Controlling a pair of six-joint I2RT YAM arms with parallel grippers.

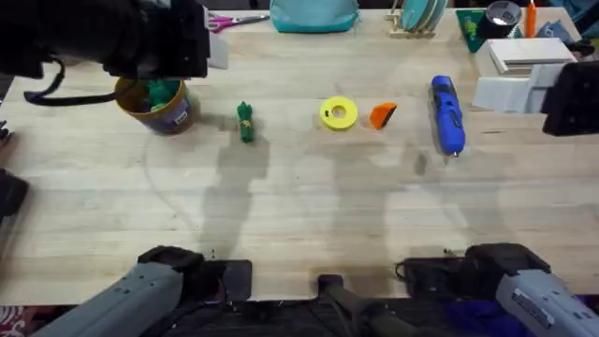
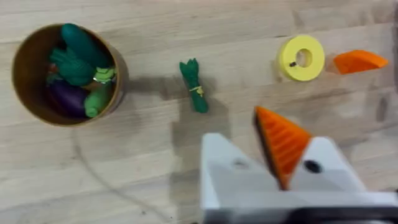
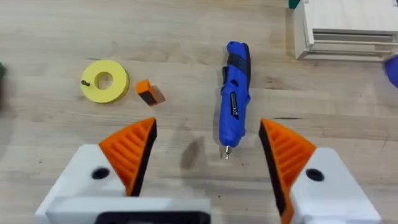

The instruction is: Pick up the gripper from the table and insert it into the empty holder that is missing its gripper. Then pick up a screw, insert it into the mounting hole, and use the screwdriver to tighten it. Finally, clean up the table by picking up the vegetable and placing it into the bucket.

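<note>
My right gripper hangs spread above the screwdriver. Left wrist shows one orange pad, so I cannot tell its state; the gripper lies right of the yellow ring.

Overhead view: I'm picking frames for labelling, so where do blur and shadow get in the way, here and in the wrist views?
Overhead: a large dark blurred arm covers the top left, above the bucket; soft shadows of the arms fall near the vegetable and screwdriver. Left wrist: the near left claw is soft. Right wrist: screwdriver sharp, faint shadow beside its tip.
</note>
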